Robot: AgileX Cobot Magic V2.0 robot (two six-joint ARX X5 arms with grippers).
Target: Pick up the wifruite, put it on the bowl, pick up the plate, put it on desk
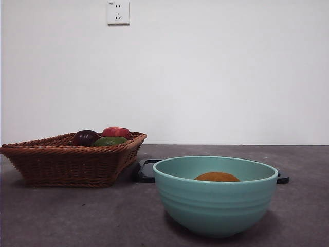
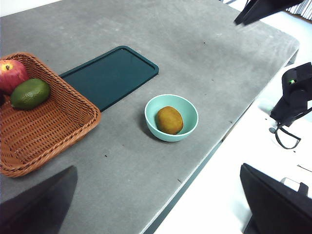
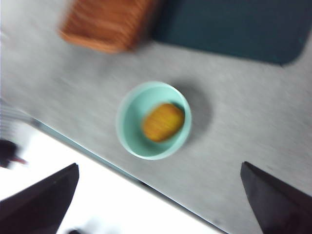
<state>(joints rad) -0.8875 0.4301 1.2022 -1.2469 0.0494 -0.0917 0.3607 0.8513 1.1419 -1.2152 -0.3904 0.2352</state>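
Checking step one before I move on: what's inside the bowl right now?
The wifruite lies alone inside the mint-green bowl, slightly off centre. From the front view only its top shows over the rim; the bowl floor beneath it is covered.

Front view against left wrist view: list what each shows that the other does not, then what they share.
Only the front view shows the wall socket and the whole dark purple fruit in the basket. Only the left wrist view shows the dark tray's full flat shape, the desk edge and the open left end effector. Both share the basket, red fruit, green fruit, and wifruite inside the bowl.
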